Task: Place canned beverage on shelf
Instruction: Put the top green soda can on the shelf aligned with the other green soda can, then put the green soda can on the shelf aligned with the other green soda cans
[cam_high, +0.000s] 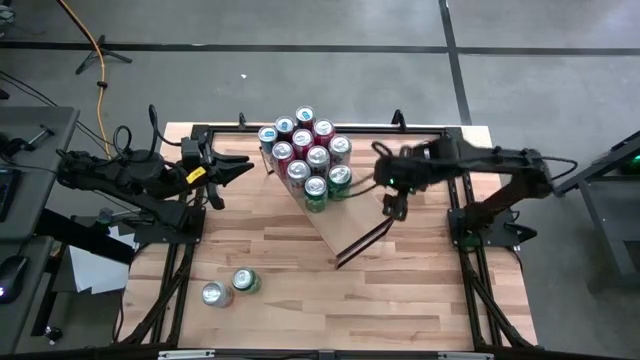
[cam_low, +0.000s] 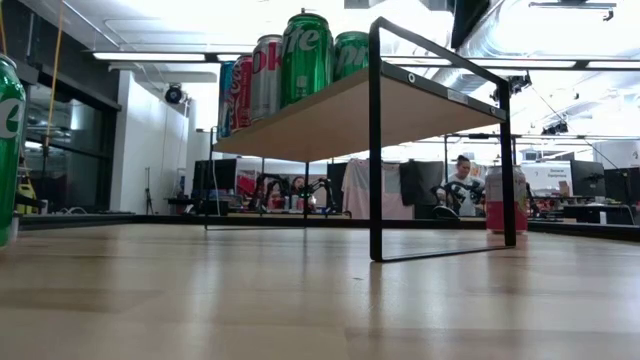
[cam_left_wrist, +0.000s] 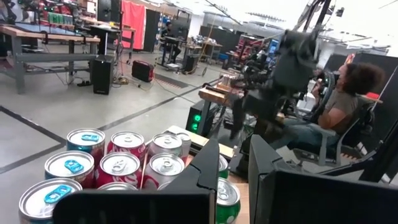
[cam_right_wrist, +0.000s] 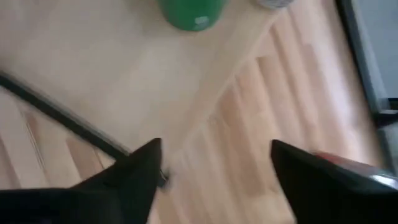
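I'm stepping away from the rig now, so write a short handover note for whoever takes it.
Right pincer: open, empty, over the shelf's bare end.
Left pincer: shut, empty, parked beside the can cluster.
Done: about ten cans stand grouped at the shelf's far end.
Left: two cans still stand on the table near its front left edge; both need shelving.
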